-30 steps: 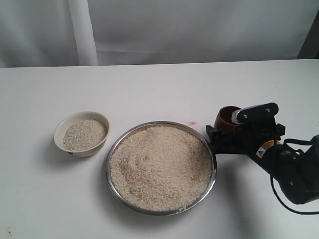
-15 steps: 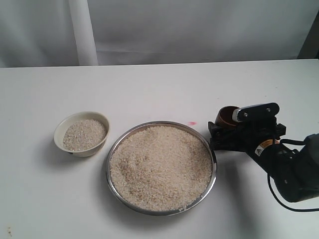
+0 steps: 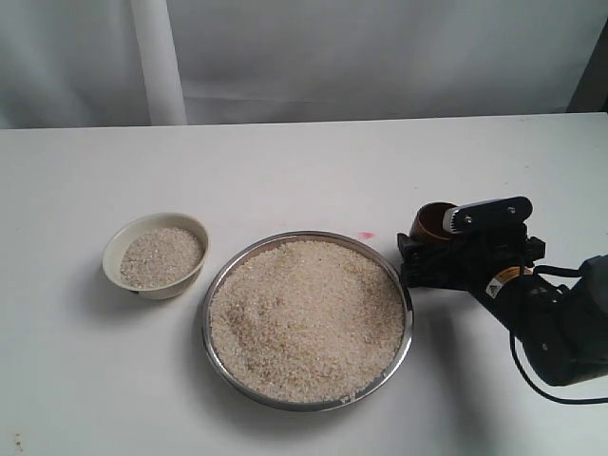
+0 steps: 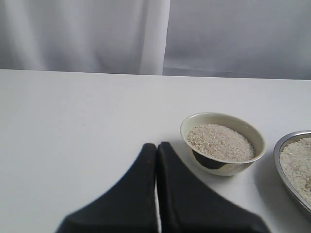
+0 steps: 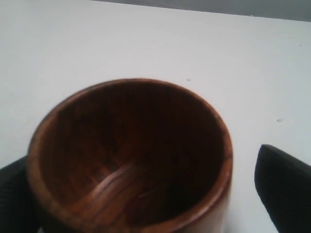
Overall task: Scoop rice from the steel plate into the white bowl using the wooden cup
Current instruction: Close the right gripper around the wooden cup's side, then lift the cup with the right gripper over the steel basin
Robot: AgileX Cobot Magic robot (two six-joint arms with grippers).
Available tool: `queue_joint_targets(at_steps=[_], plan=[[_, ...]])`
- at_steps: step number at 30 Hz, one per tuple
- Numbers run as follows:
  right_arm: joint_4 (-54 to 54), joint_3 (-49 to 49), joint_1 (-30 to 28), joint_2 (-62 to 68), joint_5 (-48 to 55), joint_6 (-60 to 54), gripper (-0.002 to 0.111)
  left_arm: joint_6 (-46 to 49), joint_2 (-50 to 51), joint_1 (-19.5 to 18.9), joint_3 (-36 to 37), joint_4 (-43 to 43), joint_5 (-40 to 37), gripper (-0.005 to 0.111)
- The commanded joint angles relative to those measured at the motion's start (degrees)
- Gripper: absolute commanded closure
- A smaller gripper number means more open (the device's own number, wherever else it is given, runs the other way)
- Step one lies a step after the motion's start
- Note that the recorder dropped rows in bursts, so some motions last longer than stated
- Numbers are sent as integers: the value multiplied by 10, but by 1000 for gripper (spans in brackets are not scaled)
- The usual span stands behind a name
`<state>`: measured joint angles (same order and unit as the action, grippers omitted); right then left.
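The wooden cup (image 3: 433, 221) stands upright on the table, just right of the steel plate (image 3: 205, 313), which is heaped with rice (image 3: 304, 318). My right gripper (image 3: 439, 245) is open around the cup. In the right wrist view the empty cup (image 5: 131, 155) fills the space between the fingers, and a gap shows between its wall and one finger (image 5: 284, 187). The white bowl (image 3: 112, 249) sits left of the plate with rice in it. My left gripper (image 4: 156, 145) is shut and empty, near the white bowl (image 4: 223, 167). It is out of the exterior view.
A white pole (image 3: 158, 62) and a curtain stand behind the table's far edge. A small pink mark (image 3: 366, 235) lies on the table by the plate's far rim. The steel plate's rim (image 4: 282, 165) shows at the edge of the left wrist view.
The right gripper and arm shifted slightly around the cup between one second and half a second ago, then stayed still. The rice, plate and bowl have not moved.
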<state>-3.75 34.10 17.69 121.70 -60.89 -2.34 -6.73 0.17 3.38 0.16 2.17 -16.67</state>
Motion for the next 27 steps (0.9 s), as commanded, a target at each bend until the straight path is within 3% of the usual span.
queue_joint_targets(at_steps=[1, 11, 19, 24, 27], plan=[[-1, 1, -5, 0, 6, -3, 22, -3, -2, 2, -2, -3, 3, 107], [-1, 1, -5, 1, 31, -3, 60, -4, -2, 2, -2, -3, 3, 107], [3, 1, -5, 1, 31, -3, 107, -4, -2, 2, -2, -3, 3, 107], [13, 1, -5, -20, 62, -7, 108, -2, -2, 2, -2, -3, 3, 107], [20, 1, -5, -108, 180, -42, 108, -2, -2, 2, -2, -3, 3, 107]])
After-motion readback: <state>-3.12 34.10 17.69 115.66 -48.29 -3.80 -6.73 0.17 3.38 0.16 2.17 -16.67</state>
